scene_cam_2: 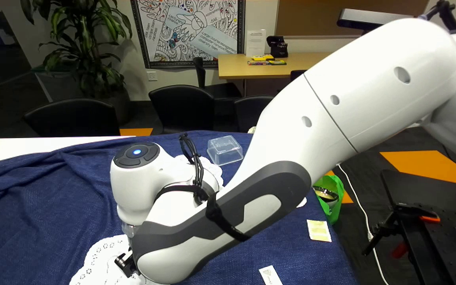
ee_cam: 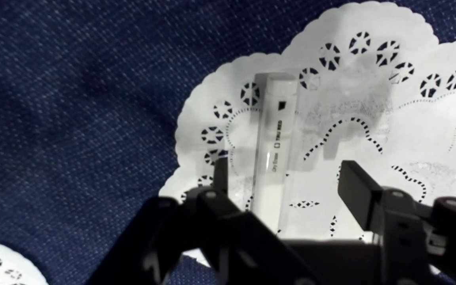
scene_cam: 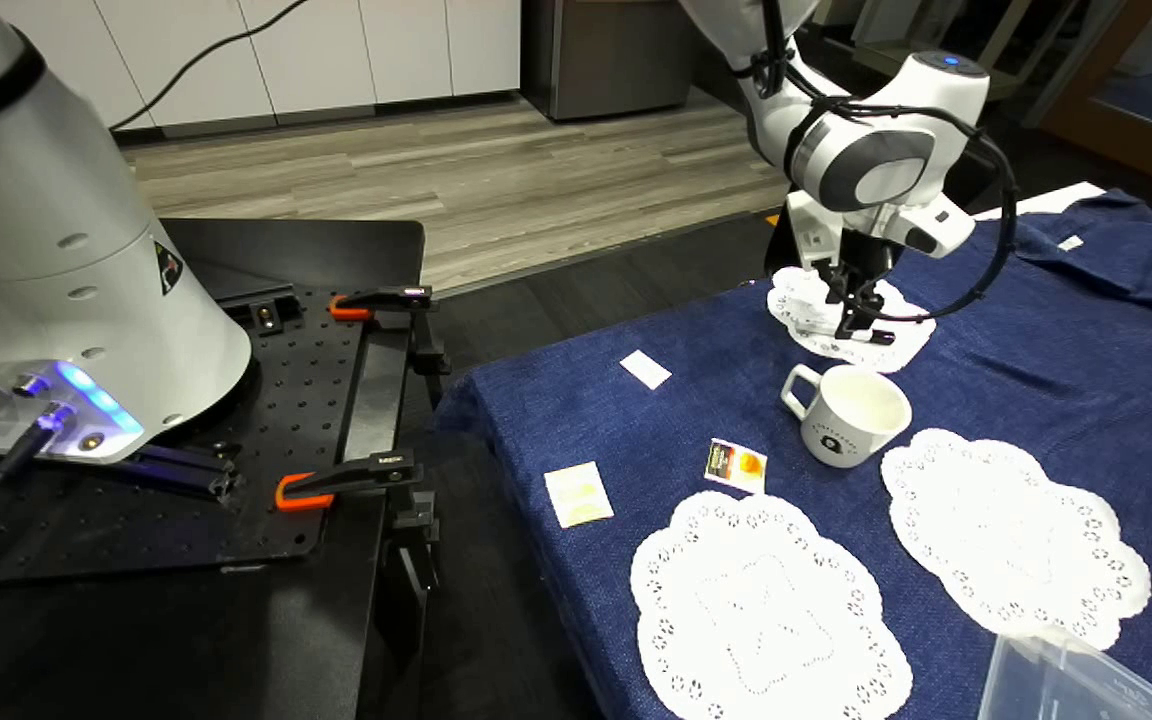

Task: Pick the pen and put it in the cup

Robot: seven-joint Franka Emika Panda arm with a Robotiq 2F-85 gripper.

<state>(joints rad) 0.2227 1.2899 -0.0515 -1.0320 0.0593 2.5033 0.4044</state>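
Pen [ee_cam: 276,146], white and lettered, lies mid-frame in the wrist view on a lace doily [ee_cam: 422,122], the gripper [ee_cam: 287,183] spread to either side, presumably to pinch it crosswise; right of centre in an exterior view, the cup [scene_cam: 851,418] stands upright, apparently to receive it.

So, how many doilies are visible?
3: one doily under the pen, a second doily by the clear box, a third doily near the orange-printed packet. Others may be hidden.
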